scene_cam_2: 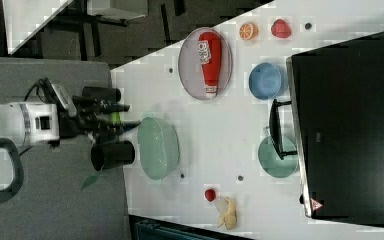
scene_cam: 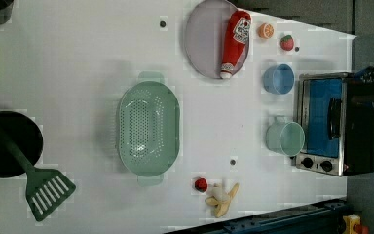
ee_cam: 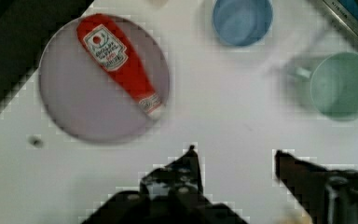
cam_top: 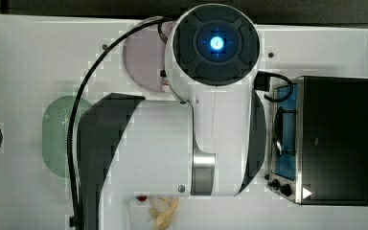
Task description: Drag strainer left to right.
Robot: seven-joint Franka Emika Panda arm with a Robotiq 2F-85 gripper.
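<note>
The strainer [scene_cam: 148, 127] is a pale mint-green oval colander with a hole-dotted base, lying flat on the white table [scene_cam: 78, 63]. The top view shows part of it [cam_top: 57, 136] past the arm, and in the right view it [scene_cam_2: 158, 147] lies just right of my gripper [scene_cam_2: 126, 116]. The gripper hangs off the table, above and apart from the strainer. In the wrist view its two dark fingers [ee_cam: 191, 163] are spread, so the gripper [ee_cam: 234, 151] is open, with only bare table between them.
A grey plate [scene_cam: 204, 53] holds a red ketchup bottle [scene_cam: 234, 41]. A blue bowl [scene_cam: 278, 78], a green mug [scene_cam: 286, 138] and a toaster oven [scene_cam: 338, 124] stand at the left view's right. A black utensil holder with a green spatula [scene_cam: 46, 187] in it and a banana [scene_cam: 221, 197] are near.
</note>
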